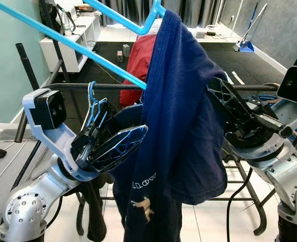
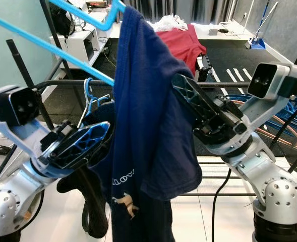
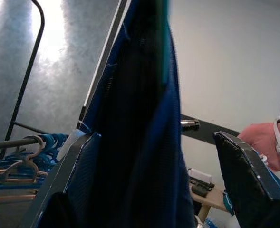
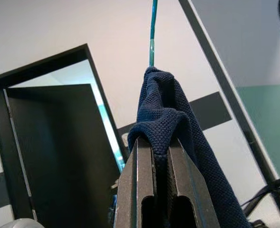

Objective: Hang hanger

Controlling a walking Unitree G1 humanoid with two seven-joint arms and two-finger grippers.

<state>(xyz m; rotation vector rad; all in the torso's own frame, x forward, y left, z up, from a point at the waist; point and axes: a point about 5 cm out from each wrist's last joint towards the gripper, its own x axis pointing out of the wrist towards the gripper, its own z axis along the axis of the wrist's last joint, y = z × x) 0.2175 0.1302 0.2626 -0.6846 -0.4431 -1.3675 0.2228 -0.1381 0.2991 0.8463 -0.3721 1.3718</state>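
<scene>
1. Navy garment [image 1: 183, 116]: knitted cloth, matt, fine mesh-like weave; coarser pebbled texture up close in the right wrist view.
2. Blue hanger [image 1: 87, 50]: smooth plastic, slight sheen.
3. Left gripper [image 1: 119, 143]: black plastic fingers, glossy, open lattice pattern.
4. Right gripper [image 2: 188, 96]: matt black plastic fingers, ribbed.
5. Arm joints [image 2: 282, 194]: brushed silver metal.
6. Rack rail [image 1: 72, 86]: dark matt metal tube.

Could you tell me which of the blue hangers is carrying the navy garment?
The large blue hanger raised at the top, with the navy garment draped over it; the small blue hanger hangs bare on the rail.
</scene>
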